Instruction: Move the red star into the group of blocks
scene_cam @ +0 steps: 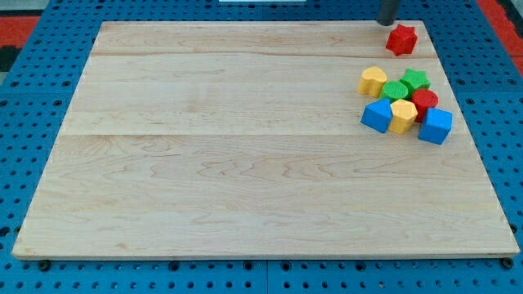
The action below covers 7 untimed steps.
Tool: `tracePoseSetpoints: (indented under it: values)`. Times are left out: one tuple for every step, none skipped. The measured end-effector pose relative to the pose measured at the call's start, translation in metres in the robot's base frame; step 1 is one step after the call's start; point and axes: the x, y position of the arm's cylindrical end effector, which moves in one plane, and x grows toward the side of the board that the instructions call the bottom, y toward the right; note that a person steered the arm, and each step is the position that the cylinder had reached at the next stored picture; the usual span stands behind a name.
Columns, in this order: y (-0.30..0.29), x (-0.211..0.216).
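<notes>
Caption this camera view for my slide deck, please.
My tip sits just up-left of the red star, which lies apart above the block group.

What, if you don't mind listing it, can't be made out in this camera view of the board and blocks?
- My tip: the rod is cut off by the view's top edge; only its lower end shows, up-left of the red star. Contact cannot be told.
- Red block in the group: partly covered by the yellow block and blue block in front; shape unclear.
- Green blocks: small and overlapping, so shapes are uncertain.
</notes>
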Motion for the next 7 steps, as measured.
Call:
tracePoseSetpoints:
  values:
    - [0.026, 0.014]
    - [0.026, 0.042]
    - [0.016, 0.066]
    - [-0.004, 0.079]
    - [-0.008, 0.087]
    - [-0.006, 0.089]
    - [-0.022, 0.075]
